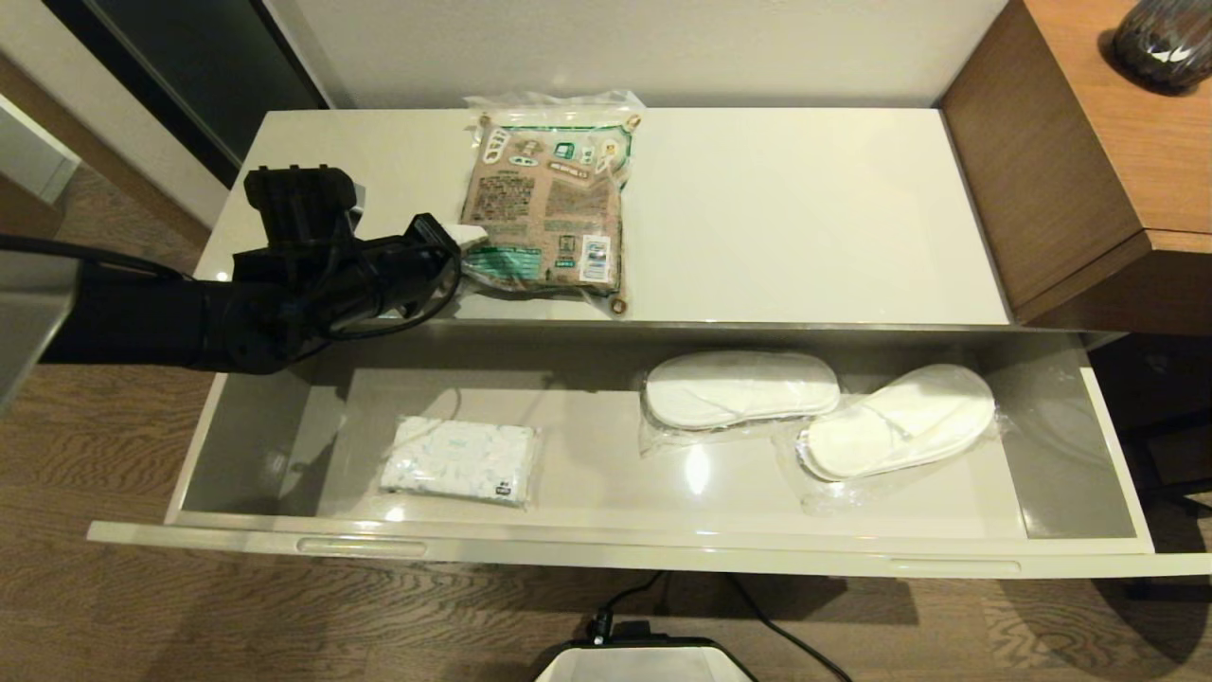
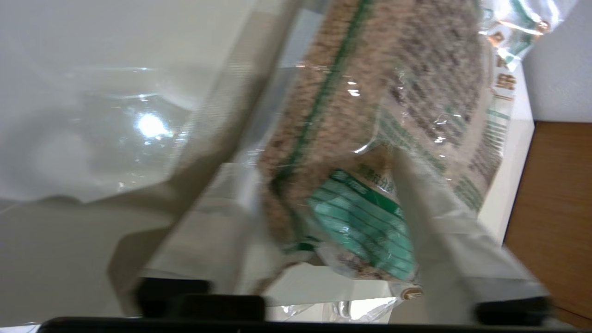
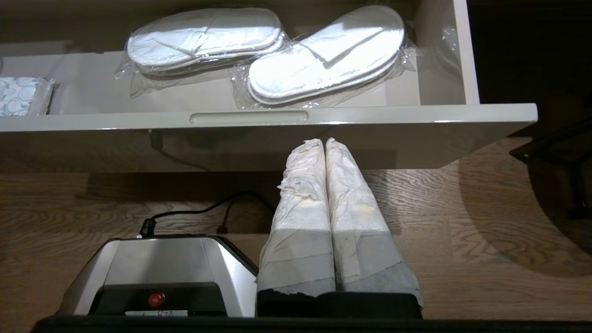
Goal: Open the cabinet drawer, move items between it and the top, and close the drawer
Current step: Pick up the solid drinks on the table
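Observation:
The brown-and-green pouch (image 1: 549, 208) lies flat on the cream-white cabinet top (image 1: 805, 218). My left gripper (image 1: 464, 251) is at the pouch's near left corner. In the left wrist view it (image 2: 319, 166) is open, its taped fingers (image 2: 430, 222) standing wide on either side of the pouch (image 2: 370, 138). The drawer (image 1: 606, 549) is pulled fully out. It holds the tissue pack (image 1: 459, 459) at the left and two wrapped slippers (image 1: 739, 388) (image 1: 900, 421) at the right. My right gripper (image 3: 325, 143) is shut and empty, parked low in front of the drawer's rim (image 3: 370, 118).
A brown wooden desk (image 1: 1070, 142) carrying a dark vase (image 1: 1165, 38) adjoins the cabinet's right end. The robot base (image 3: 157, 268) and a black cable sit on the wood floor below the drawer front. The right half of the top is bare.

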`<state>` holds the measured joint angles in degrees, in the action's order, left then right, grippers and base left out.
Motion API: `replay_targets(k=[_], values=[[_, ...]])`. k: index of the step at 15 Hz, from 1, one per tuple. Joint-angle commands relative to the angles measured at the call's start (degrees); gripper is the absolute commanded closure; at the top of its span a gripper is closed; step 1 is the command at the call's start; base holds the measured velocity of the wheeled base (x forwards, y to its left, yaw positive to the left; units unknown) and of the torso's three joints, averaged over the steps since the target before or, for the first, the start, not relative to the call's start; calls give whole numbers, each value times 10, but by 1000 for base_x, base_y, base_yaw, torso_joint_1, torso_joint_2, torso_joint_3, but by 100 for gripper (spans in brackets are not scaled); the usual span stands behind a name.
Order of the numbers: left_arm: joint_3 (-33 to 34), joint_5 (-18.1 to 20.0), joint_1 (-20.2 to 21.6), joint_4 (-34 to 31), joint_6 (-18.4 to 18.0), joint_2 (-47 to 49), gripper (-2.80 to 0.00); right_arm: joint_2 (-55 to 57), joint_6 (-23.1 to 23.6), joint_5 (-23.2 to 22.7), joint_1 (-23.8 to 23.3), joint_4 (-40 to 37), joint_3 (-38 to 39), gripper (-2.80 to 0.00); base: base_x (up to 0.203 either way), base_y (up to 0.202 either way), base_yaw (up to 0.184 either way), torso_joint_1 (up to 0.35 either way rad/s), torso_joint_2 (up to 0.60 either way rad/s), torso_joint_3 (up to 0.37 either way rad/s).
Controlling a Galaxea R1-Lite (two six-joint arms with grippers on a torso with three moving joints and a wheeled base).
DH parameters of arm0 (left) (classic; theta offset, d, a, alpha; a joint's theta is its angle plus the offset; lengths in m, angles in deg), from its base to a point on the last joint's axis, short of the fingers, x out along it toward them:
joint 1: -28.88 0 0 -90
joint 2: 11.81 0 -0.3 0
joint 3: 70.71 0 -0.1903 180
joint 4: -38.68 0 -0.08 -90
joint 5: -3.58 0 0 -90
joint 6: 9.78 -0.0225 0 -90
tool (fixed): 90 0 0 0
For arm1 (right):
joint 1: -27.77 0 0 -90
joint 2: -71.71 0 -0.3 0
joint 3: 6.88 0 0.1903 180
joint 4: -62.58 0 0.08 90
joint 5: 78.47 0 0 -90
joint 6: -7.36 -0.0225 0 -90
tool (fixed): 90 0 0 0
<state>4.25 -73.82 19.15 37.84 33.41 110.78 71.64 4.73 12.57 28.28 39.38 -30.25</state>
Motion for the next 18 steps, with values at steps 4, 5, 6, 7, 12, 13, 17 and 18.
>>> replay_targets(k=[4, 5, 6, 7, 12, 13, 17, 18], values=[[-1, 5, -9, 4, 3, 15, 0, -10, 0, 0, 0, 0, 1, 0, 0, 0, 0, 0, 0, 0], [0, 5, -10, 5, 4, 15, 0, -10, 0, 0, 0, 0, 1, 0, 0, 0, 0, 0, 0, 0], [0, 5, -10, 4, 5, 11, 0, -10, 0, 0, 0, 0, 1, 0, 0, 0, 0, 0, 0, 0], [1, 5, -10, 4, 5, 6, 0, -10, 0, 0, 0, 0, 1, 0, 0, 0, 0, 0, 0, 0], [14, 11, -9, -14, 11, -65, 0, -10, 0, 0, 0, 0, 1, 0, 0, 0, 0, 0, 0, 0], [21, 12, -9, -25, 14, -95, 0, -10, 0, 0, 0, 0, 1, 0, 0, 0, 0, 0, 0, 0], [80, 30, -9, -52, 20, -216, 0, -10, 0, 0, 0, 0, 1, 0, 0, 0, 0, 0, 0, 0], [92, 33, -9, -66, 20, -242, 0, -10, 0, 0, 0, 0, 1, 0, 0, 0, 0, 0, 0, 0]])
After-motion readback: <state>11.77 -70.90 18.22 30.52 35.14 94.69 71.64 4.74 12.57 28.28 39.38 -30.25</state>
